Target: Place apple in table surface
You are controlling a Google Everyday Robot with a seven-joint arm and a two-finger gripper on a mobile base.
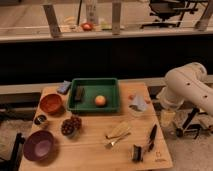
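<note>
The apple (100,100) lies in the green tray (92,109) at the back of the desk (90,150); it is round, with no long axis. The pincer (168,119) hangs off the desk's right edge, well apart from the apple, and I cannot tell whether it is open or closed. The tray's wall stands between them.

Arm (186,86) cut at rt edge, pincer in view.

White arm (189,86), gripper (168,119) seemingly beside table (90,147)
</note>
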